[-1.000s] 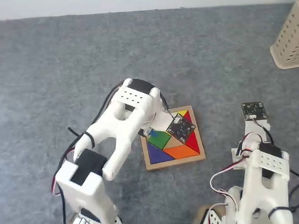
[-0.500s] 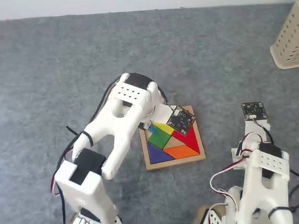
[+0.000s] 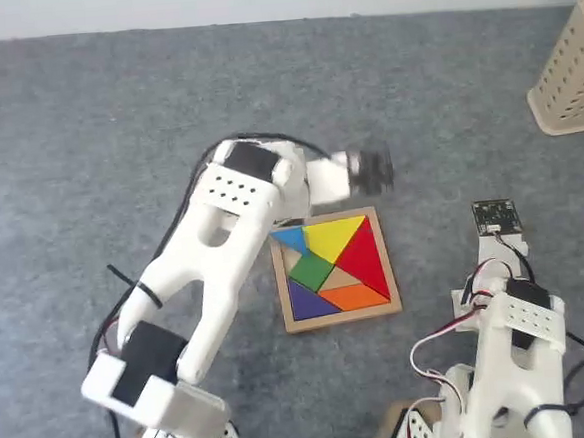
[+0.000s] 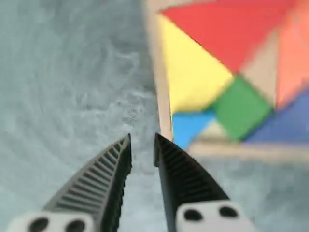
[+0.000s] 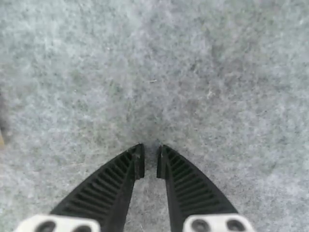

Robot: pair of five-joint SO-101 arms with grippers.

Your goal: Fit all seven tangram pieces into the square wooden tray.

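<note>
The square wooden tray [image 3: 341,321] lies on the grey carpet with coloured pieces packed inside: yellow [image 3: 331,238], red [image 3: 368,254], blue [image 3: 292,241], green [image 3: 311,271], purple [image 3: 308,300], orange [image 3: 356,297] and a small plain wooden one [image 3: 341,278]. My left arm [image 3: 240,198] stretches past the tray's far left corner. In the left wrist view, the left gripper [image 4: 143,140] hovers shut and empty just outside the tray's rim [image 4: 164,96], near the blue piece [image 4: 190,128]. The right gripper [image 5: 150,147] is shut over bare carpet, right of the tray.
A beige perforated basket [image 3: 572,69] stands at the far right edge. The right arm [image 3: 509,314] is parked near the front right. Open carpet lies to the left and behind the tray.
My left arm has pulled back and up from over the tray toward its far side, uncovering all the pieces. The right arm has kept still.
</note>
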